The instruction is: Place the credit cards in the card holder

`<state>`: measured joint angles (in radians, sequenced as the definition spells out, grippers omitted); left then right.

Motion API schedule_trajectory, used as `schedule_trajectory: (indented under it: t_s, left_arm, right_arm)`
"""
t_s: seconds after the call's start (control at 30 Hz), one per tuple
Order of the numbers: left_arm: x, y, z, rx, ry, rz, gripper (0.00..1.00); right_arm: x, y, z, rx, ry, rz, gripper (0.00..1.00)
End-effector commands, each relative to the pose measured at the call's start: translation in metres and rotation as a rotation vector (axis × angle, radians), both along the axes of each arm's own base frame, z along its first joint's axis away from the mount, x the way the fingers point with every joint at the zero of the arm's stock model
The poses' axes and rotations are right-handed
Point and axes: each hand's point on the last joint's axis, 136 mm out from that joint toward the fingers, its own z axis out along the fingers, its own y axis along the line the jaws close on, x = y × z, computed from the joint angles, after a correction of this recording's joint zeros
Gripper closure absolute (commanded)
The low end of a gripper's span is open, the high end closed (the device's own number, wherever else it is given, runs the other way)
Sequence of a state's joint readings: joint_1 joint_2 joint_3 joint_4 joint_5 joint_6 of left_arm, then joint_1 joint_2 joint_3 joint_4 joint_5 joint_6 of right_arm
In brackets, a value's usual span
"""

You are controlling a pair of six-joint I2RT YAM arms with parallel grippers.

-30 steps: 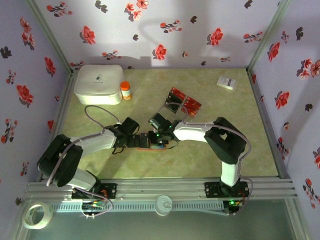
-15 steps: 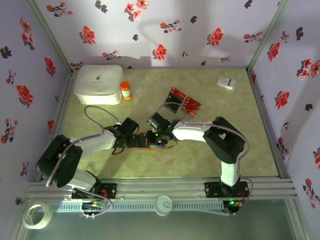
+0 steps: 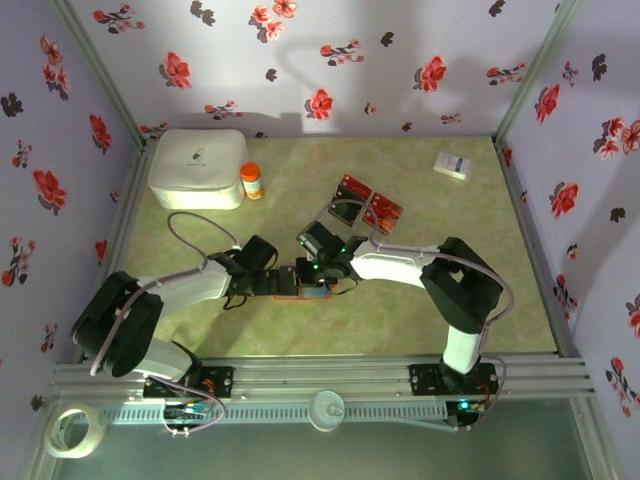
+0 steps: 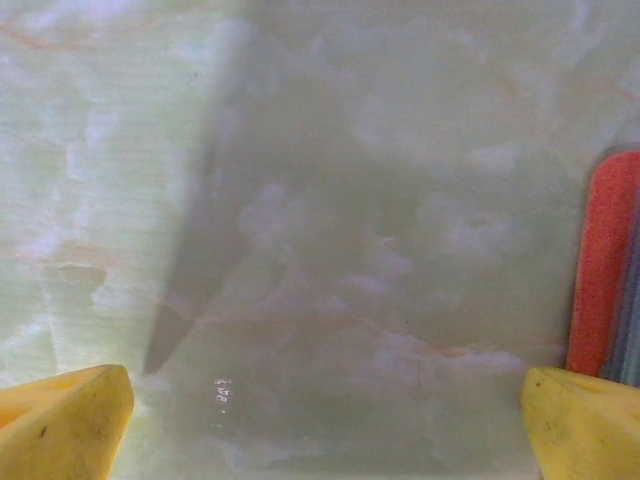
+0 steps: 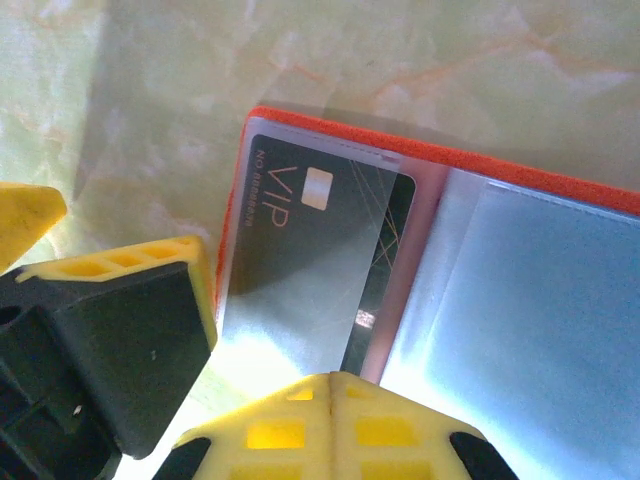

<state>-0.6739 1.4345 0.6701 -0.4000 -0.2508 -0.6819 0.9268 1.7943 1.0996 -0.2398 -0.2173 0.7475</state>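
Movement over the last second is small. In the overhead view the right arm's elbow has drifted toward the right edge of the frame, while both wrists stay huddled over the card holder (image 5: 540,290) at lower centre of the table (image 4: 300,180).

The right gripper (image 5: 331,400) sits at the bottom of its own wrist view, its two yellow fingers pressed together with nothing between them that we can see. Just above it the holder lies open, with its orange-red rim along the top and bluish-grey pockets inside. A black card (image 5: 310,230) marked VIP lies under the clear sleeve of the left pocket. We judge this card seated, or nearly so, with the closed fingers placed to nudge it rather than carry it. Whether they touch it we cannot tell.

The left gripper (image 4: 320,430) has its fingers spread wide, one in each lower corner of its wrist view. Bare table lies between them, and the holder's red edge is just beside the right-hand finger. It looks set to steady the holder, though it clamps nothing.

The red cards (image 3: 366,205) have not moved. They lie in a loose bunch above and right of the holder, apart from it. So we count one card in and the bunch still to fetch.
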Motion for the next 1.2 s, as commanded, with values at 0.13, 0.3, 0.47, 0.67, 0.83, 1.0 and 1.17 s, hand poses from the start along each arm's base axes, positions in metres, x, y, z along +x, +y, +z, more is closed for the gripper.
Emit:
schedule_trajectory:
  t_s: [0.13,0.3,0.47,0.67,0.83,1.0,1.17]
  left_arm:
    - [0.005,0.006,0.027,-0.006,-0.050,0.019,0.00]
    - [0.011,0.008,0.040,-0.013,-0.077,0.026,0.00]
    - [0.014,0.009,0.045,-0.020,-0.087,0.034,0.00]
    - [0.015,0.009,0.044,-0.019,-0.087,0.036,0.00]
    - [0.015,0.010,0.043,-0.019,-0.085,0.038,0.00]
    - [0.015,0.009,0.043,-0.022,-0.086,0.036,0.00]
    - [0.015,0.008,0.043,-0.028,-0.087,0.036,0.00]
  right_arm:
    - [0.016,-0.014,0.019,-0.039,-0.073,-0.011,0.97]
    - [0.021,-0.017,0.018,-0.079,-0.093,-0.004,0.97]
    - [0.024,-0.011,0.009,-0.086,-0.082,0.005,0.97]
    - [0.028,-0.001,0.001,-0.074,-0.062,0.007,0.97]
    - [0.028,0.007,-0.009,-0.067,-0.038,0.012,0.98]
    - [0.028,0.010,-0.018,-0.066,-0.016,0.012,0.98]
    - [0.027,0.014,-0.020,-0.047,-0.001,0.009,0.98]
